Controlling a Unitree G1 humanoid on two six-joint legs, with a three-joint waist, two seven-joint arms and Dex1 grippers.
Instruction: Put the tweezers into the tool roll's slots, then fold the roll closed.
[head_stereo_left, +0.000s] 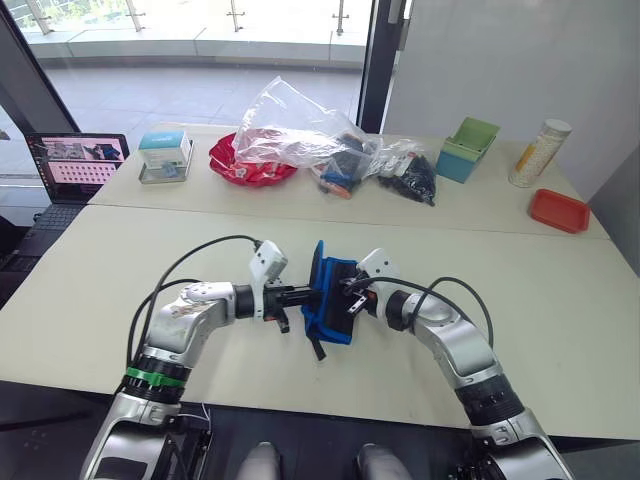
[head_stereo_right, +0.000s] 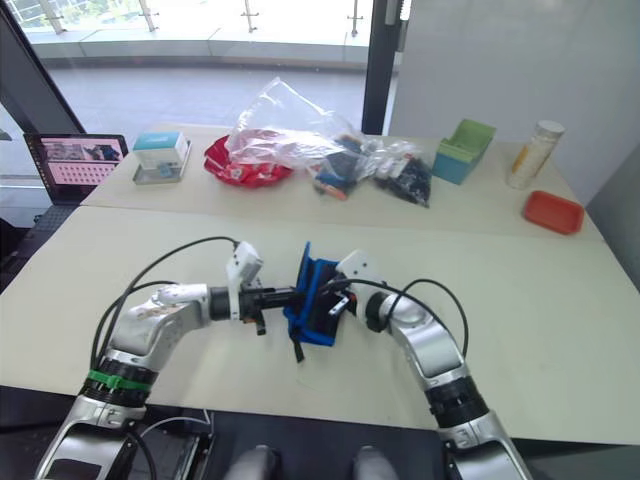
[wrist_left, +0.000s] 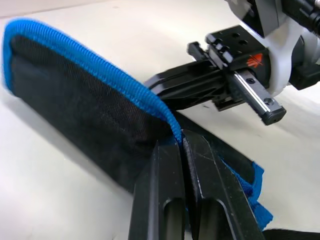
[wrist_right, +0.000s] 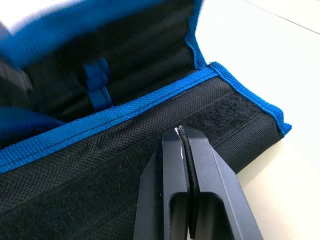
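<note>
Setting: beige bench (head_stereo_left: 560, 300) near glass doors, with clear bags and bins along its far side.
Tool roll (head_stereo_left: 331, 290): near the front of the bench between both arms, partly folded, one flap raised.
Risk: the flap could spring back open if the left grip slips off the thin binding; pulling unevenly may skew the fold.
Left pincer (wrist_left: 181, 150): fingers together, clamped on the roll's blue edge.
Right pincer (wrist_right: 184, 145): fingers together, holding nothing, tips pressed against the roll's black fabric.
Tweezers: cannot tell.

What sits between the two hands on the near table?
The tool roll, partly folded, stands between the left hand and right hand, as the left eye view shows.
</note>
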